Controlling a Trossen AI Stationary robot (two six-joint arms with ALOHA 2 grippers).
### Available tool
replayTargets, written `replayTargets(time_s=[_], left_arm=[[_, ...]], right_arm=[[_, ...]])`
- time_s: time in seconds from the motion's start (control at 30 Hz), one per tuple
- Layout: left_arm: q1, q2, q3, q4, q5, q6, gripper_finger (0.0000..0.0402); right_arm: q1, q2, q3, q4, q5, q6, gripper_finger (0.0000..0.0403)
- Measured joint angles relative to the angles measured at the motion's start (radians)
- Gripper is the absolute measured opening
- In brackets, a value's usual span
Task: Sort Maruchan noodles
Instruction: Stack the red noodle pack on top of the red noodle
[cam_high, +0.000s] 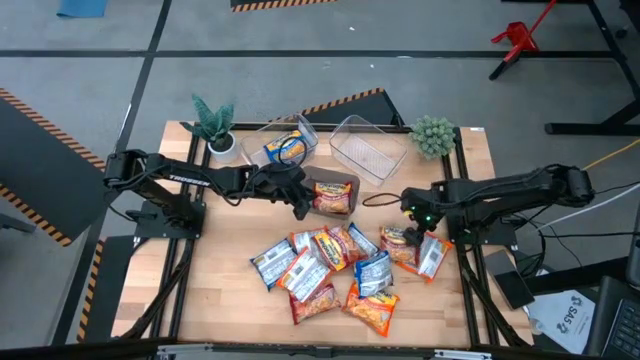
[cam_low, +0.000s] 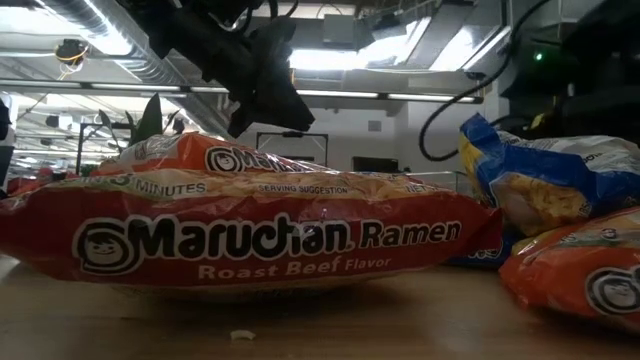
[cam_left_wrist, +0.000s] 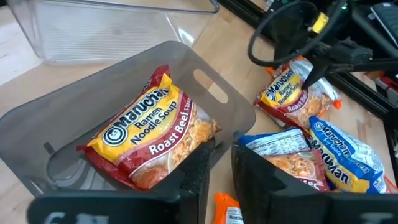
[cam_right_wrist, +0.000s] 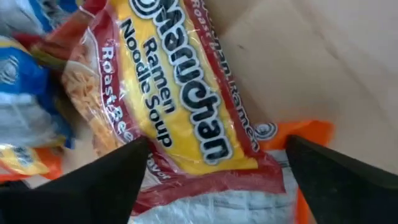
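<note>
Several Maruchan packets (cam_high: 330, 270) in red, orange and blue wrappers lie in a loose pile on the wooden table. One red Roast Beef packet (cam_left_wrist: 146, 134) lies flat in the grey bin (cam_high: 335, 195). A blue packet (cam_high: 285, 148) lies in a clear bin. My left gripper (cam_left_wrist: 222, 165) hovers at the grey bin's near edge (cam_high: 300, 203), its fingers a narrow gap apart and holding nothing. My right gripper (cam_right_wrist: 217, 142) is wide open just above a red-yellow Roast Beef packet (cam_right_wrist: 180, 99) at the pile's right end (cam_high: 400, 243), with a finger on either side of it.
An empty clear bin (cam_high: 368, 150) stands at the far edge, right of the bin with the blue packet. Potted plants stand at the far left (cam_high: 213, 125) and far right (cam_high: 433, 135). A black cable (cam_high: 385, 198) runs beside the grey bin. Bare wood (cam_high: 225, 255) shows left of the pile.
</note>
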Motion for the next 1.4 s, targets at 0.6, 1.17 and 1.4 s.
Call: replayTargets(time_s=[0.6, 1.17, 1.4], left_arm=[[0.000, 0.000, 0.000, -0.001, -0.027, -0.002, 0.0062], [0.000, 0.000, 0.000, -0.001, -0.062, -0.002, 0.0058], [0.000, 0.000, 0.000, -0.001, -0.061, -0.002, 0.0058]], right_arm=[[-0.010, 0.131, -0.019, 0.200, -0.134, -0.095, 0.0388], [-0.009, 0.213, -0.022, 0.292, -0.238, -0.146, 0.0142], [-0.009, 0.217, 0.022, 0.259, -0.211, -0.139, 0.0113]])
